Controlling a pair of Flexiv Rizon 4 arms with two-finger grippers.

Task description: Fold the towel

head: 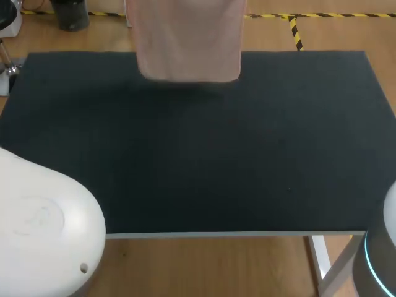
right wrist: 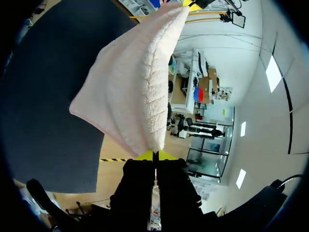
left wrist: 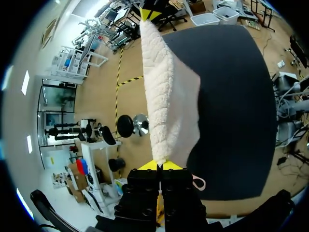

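A pale pink towel (head: 187, 40) hangs in the air above the far edge of the black table (head: 204, 161), its lower edge free. Neither gripper appears in the head view. In the left wrist view my left gripper (left wrist: 160, 166) is shut on one upper corner of the towel (left wrist: 166, 92), which stretches taut ahead to my right gripper's yellow tips (left wrist: 152, 12). In the right wrist view my right gripper (right wrist: 155, 155) is shut on the other corner of the towel (right wrist: 133, 92), and my left gripper's yellow tips (right wrist: 192, 4) show at its far end.
The white base of my left arm (head: 43, 229) fills the near left corner. The base of my right arm (head: 378, 247) stands at the near right. The dark table top (left wrist: 231, 106) spreads below the hanging towel.
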